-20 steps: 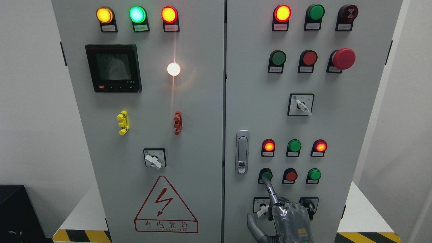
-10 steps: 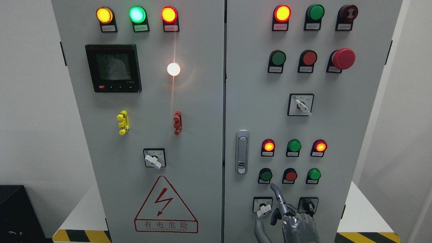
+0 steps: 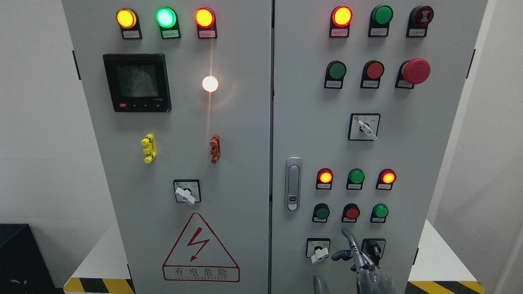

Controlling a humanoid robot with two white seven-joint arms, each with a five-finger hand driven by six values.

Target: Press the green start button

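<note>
The grey control cabinet (image 3: 253, 134) fills the head view. On its right door, the lower row holds a green push button (image 3: 322, 212), a red button (image 3: 352, 212) and a second green button (image 3: 381, 211). My right hand (image 3: 359, 263) rises from the bottom edge, below and to the right of the left green button and not touching it. Its index finger (image 3: 349, 238) points up, the other fingers are curled and hold nothing. The fingertip sits between the two selector switches (image 3: 319, 252) (image 3: 373, 248).
Above the buttons are red, green and red indicator lamps (image 3: 356, 176) and a door latch (image 3: 293, 183). Higher up stand a rotary switch (image 3: 365, 127) and a red emergency stop (image 3: 416, 70). White platform edges with hazard stripes (image 3: 445, 286) flank the cabinet.
The index finger was on the lower left green button one second ago. My right hand has since pulled down and to the right, away from it.
</note>
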